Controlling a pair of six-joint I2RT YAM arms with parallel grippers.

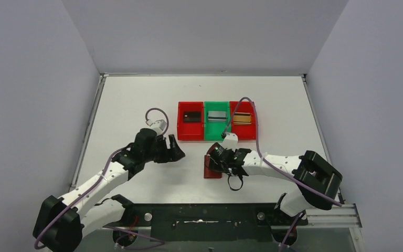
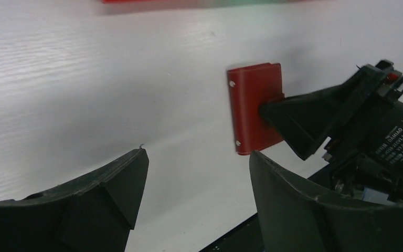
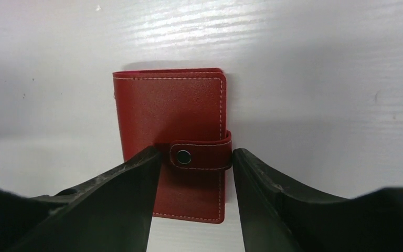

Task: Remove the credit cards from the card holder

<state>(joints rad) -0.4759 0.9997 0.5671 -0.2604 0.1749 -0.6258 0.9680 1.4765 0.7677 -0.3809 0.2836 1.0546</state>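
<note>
The card holder (image 3: 170,110) is lying flat and closed on the table (image 1: 136,105). It is a dark red leather-look booklet with pale stitching, and its clasp tab (image 3: 202,156) is snapped shut across the front by a metal stud. It is sitting just in front of three bins, each holding one card:

- A black card (image 1: 191,116) is lying in the left red bin (image 1: 191,134).
- A silver-grey card (image 1: 217,116) is lying in the green bin (image 1: 216,133).
- A gold-tan card (image 1: 242,118) is lying in the right red bin (image 1: 244,133).
</note>
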